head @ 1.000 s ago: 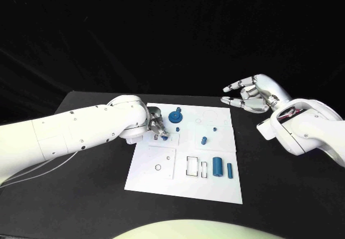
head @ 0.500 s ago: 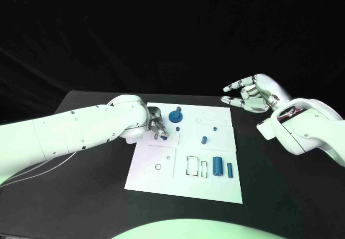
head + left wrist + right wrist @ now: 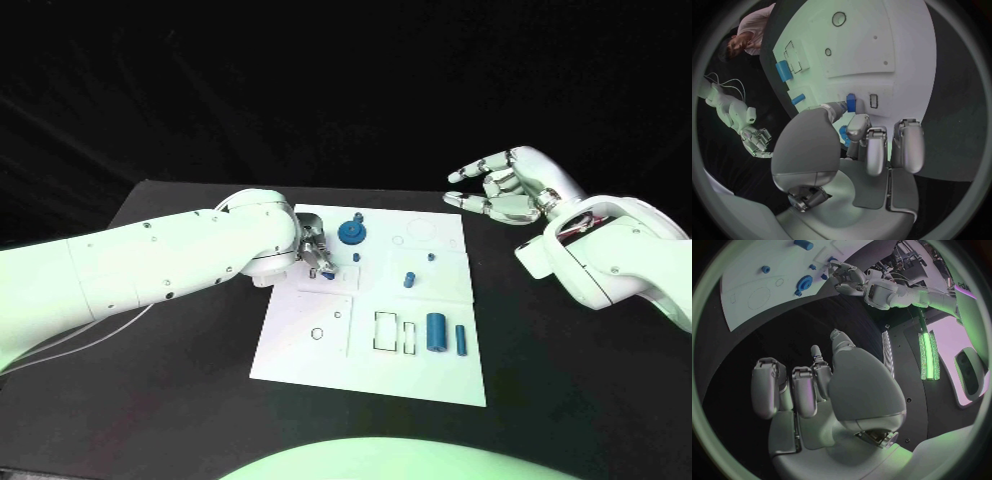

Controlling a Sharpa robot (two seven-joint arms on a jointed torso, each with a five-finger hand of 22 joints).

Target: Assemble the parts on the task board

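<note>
Left hand (image 3: 315,258) sits low over the left part of the task board (image 3: 303,355), fingers drawn together, the thumb and a fingertip pinching a small blue part (image 3: 851,102) just beside a small rectangular slot outline (image 3: 874,101). That part looks like a short, stiff plastic peg. I judge it light and hard, smooth enough to slip or twist in metal fingertips, so a pinch across its sides near the upper end should leave the lower end free to enter a hole.

Going from the near edge outward, the board is a flat white plate on the black bench (image 3: 173,400). Two blue cylinders lie on its near right part: a thick one (image 3: 436,334) and, just beside it to the right, a thinner rod (image 3: 462,342). Both would likely roll if nudged and are best taken across their middles. Left of them are rectangular outlines, and further left a small ring outline. Mid-board, a short blue peg (image 3: 410,281) stands or lies apart from the rest. At the far side a larger round blue piece with a stem (image 3: 352,235) sits on the board.

Right hand (image 3: 505,188) hovers beyond the board's far right corner, well off the bench surface, fingers curled but apart, holding nothing.
</note>
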